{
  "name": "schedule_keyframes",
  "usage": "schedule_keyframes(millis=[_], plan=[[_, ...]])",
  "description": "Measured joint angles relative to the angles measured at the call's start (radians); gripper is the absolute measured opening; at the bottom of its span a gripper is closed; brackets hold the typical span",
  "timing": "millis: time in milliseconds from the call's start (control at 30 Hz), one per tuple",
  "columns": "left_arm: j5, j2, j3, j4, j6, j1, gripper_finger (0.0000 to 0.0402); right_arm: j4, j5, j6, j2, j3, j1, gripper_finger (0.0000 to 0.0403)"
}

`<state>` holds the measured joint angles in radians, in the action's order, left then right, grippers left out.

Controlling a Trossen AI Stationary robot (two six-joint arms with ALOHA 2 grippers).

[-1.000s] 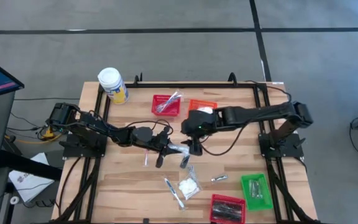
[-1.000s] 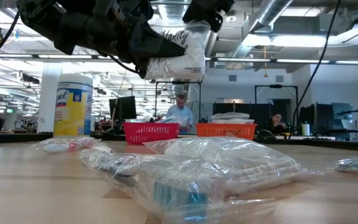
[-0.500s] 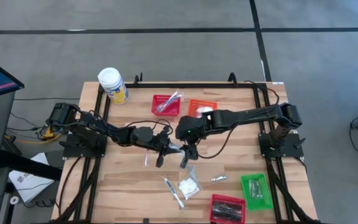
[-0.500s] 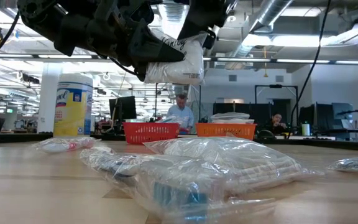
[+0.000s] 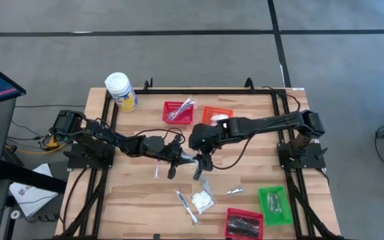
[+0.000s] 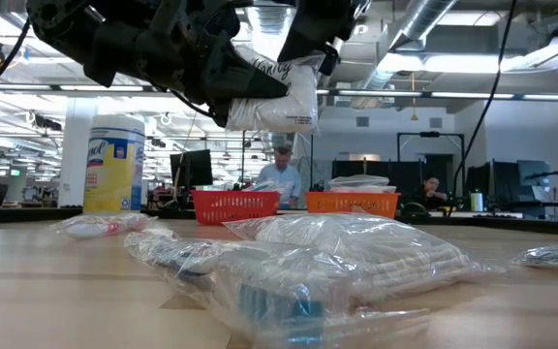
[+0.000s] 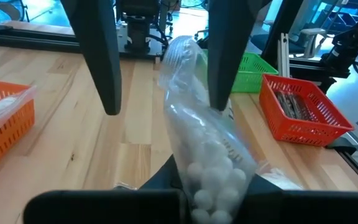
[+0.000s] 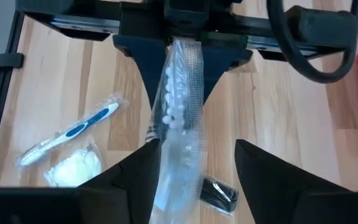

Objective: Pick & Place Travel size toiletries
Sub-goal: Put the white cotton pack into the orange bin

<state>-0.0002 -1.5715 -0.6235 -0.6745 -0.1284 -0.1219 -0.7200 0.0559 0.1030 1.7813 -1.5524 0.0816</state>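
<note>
I have the left gripper (image 5: 187, 159) clamped on a clear packet of small white balls (image 7: 211, 163), holding it up above the middle of the wooden surface (image 5: 132, 193). In the left wrist view the packet stands up out of my closed fingers, its free end rising between the two dark fingers of the other arm.

The right gripper (image 5: 201, 160) sits over that same packet with its fingers apart, one on each side of the plastic. In the right wrist view the packet (image 8: 176, 118) runs down the gap between them; I cannot tell whether either finger touches it.

Below, on the surface, I see a wrapped toothbrush (image 8: 67, 134) and beside it a packet of white pads (image 8: 73, 167). More wrapped toiletries (image 5: 202, 199) lie around the middle, with a green basket (image 5: 273, 203) and a red basket (image 5: 244, 223) at the front right corner. A yellow jar (image 5: 121, 91) stands at the back left.
</note>
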Motion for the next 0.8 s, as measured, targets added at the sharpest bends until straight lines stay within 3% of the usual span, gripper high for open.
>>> schedule_keyframes(millis=[167, 300, 500, 800], plan=[[0.0, 0.0, 0.0, -0.001, 0.0, 0.0, 0.0008, 0.02, 0.017, 0.03, -0.017, 0.0, -0.013, 0.0194], [0.0, 0.0, 0.0, -0.001, 0.0, 0.0, 0.0008, 0.014, 0.094, 0.048, -0.014, 0.002, -0.027, 0.0219], [0.0, 0.001, 0.0, 0.0, 0.0, 0.0, 0.0008, 0.018, 0.1, 0.051, -0.015, 0.002, -0.025, 0.0267], [-0.003, 0.001, 0.0, 0.0, 0.0, 0.0, 0.0008, 0.041, 0.1, 0.047, -0.014, 0.002, -0.016, 0.0275]])
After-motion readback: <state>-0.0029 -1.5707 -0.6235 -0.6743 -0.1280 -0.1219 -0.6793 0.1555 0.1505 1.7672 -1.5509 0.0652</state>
